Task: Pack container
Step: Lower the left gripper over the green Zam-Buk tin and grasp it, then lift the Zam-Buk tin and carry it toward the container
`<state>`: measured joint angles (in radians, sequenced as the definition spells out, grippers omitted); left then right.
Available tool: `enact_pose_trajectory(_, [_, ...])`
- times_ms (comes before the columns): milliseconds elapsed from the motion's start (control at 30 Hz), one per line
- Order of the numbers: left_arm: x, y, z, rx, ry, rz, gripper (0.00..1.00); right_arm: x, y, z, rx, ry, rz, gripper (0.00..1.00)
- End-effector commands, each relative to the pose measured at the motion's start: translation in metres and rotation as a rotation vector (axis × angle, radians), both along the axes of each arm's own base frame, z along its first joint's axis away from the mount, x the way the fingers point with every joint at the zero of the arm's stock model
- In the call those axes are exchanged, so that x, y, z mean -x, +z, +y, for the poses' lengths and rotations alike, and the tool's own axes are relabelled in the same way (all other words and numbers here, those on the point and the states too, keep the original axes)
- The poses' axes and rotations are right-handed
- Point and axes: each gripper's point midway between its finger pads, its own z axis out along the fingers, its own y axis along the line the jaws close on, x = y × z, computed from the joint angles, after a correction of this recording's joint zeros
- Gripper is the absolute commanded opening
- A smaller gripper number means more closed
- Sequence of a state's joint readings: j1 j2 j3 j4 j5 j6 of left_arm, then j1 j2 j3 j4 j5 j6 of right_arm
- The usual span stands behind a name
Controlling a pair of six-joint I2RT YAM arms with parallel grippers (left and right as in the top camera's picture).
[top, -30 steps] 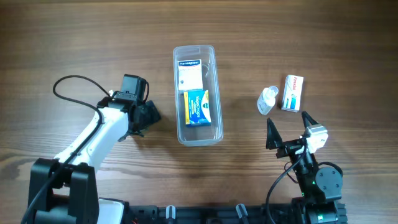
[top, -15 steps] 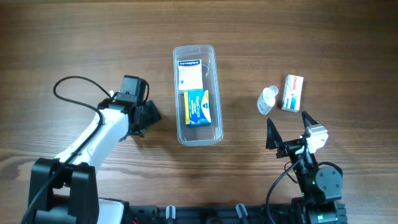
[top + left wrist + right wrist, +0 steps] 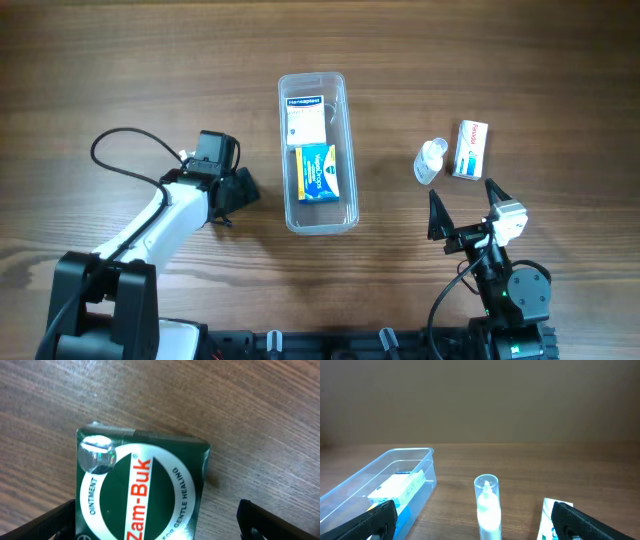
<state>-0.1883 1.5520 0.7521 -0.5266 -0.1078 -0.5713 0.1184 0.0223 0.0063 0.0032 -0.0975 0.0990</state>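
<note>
The left claw (image 3: 157, 527) is spread wide, its two black fingers (image 3: 57, 520) at either side of a green cardboard box (image 3: 142, 485). The box is printed with a white ring and red "Zam-Buk" lettering and lies flat on the table (image 3: 150, 60), which has a brown wood grain. The left finger sits right at the box's edge; the right finger stands clear of it, so nothing is gripped. From overhead, the left claw (image 3: 238, 190) covers that box.

The container (image 3: 349, 150), a clear plastic tub shaped as a long rectangle with rounded corners and a rim, lies just to the right of the left claw. It holds a white carton (image 3: 308, 118) at its far end and a blue and yellow carton (image 3: 318, 172) at its near end.

The right claw (image 3: 465, 210) is also released, its pointed fingers splayed and empty. The tub is well apart from it, to its left. Ahead of it stand a small clear bottle (image 3: 487, 505) and, just beside that, a white carton with red and blue print (image 3: 470, 148).

Compared with a second ago, the left arm has drawn slightly back toward the near edge and its cable loop has shifted. The right arm and all the objects visible from overhead are unchanged.
</note>
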Motion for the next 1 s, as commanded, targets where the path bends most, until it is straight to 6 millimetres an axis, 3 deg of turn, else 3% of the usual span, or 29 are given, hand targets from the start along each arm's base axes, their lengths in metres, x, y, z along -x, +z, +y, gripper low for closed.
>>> enact_pose_trajectory(0, [-0.001,-0.001,0.006,-0.031,-0.025,-0.004,0.99,0.000,0.000,0.002,0.018,0.012,-0.005,1.00])
enact_pose_trajectory(433, [-0.005,0.001,0.025,-0.086,0.021,-0.021,0.86,0.000,0.000,0.002,0.017,0.012,-0.005,1.00])
enact_pose_trajectory(733, [-0.003,-0.003,0.022,-0.068,0.016,-0.014,0.82,0.000,0.000,0.002,0.018,0.012,-0.005,1.00])
enact_pose_trajectory(967, [-0.002,-0.009,0.022,-0.072,0.009,0.002,0.74,0.000,0.000,0.002,0.018,0.012,-0.005,1.00])
